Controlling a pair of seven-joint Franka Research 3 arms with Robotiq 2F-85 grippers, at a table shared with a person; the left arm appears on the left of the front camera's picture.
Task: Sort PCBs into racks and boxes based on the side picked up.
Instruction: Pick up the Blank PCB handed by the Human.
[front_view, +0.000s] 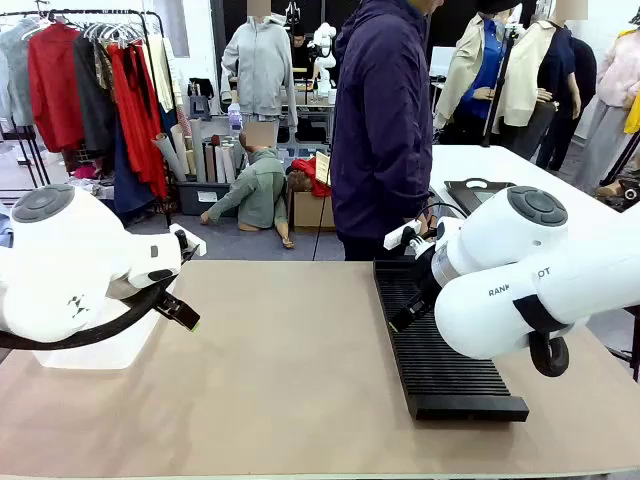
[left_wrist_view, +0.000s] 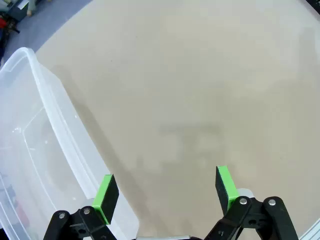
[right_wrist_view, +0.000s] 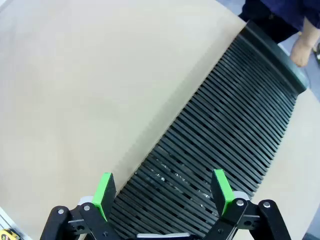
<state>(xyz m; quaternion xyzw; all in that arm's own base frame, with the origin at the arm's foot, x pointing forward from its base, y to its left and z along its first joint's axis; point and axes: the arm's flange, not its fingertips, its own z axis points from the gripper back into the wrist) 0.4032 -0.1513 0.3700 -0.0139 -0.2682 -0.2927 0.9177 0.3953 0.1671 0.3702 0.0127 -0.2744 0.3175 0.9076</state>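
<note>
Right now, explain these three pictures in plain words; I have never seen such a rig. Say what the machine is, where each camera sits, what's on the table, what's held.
Two white robot arms share a tan table with a person standing at the far side. The front picture looks across the table from between the arms. The other two come from cameras on each wrist, looking along the fingers. The left gripper hangs by the edge of a clear plastic tub; the right gripper hangs above a black slotted rack. Both are open and hold nothing.
</note>
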